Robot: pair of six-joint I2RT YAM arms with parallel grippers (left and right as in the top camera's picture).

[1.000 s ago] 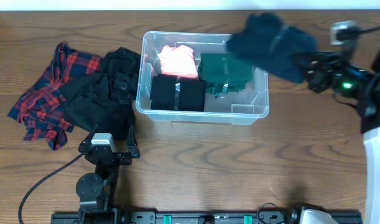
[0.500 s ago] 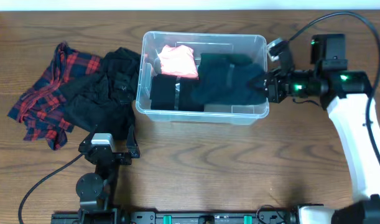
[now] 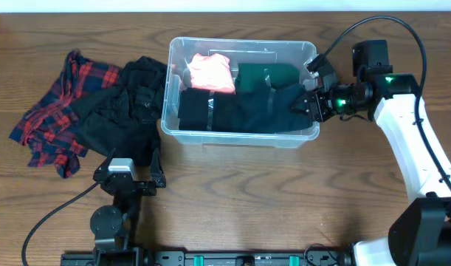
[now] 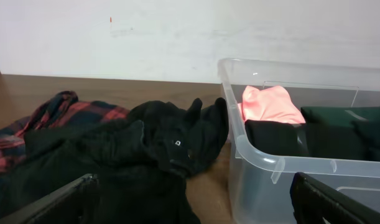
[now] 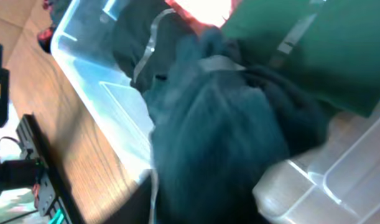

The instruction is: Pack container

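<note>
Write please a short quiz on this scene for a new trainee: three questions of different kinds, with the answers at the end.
1. True or false: the pink garment lies inside the container.
2. Which item lies outside the container, to its left in the overhead view?
A. a green garment
B. a red plaid shirt
C. a white towel
3. Short answer: which gripper is at the container's right end wall?

Key: 1 true; 2 B; 3 the right gripper.
</note>
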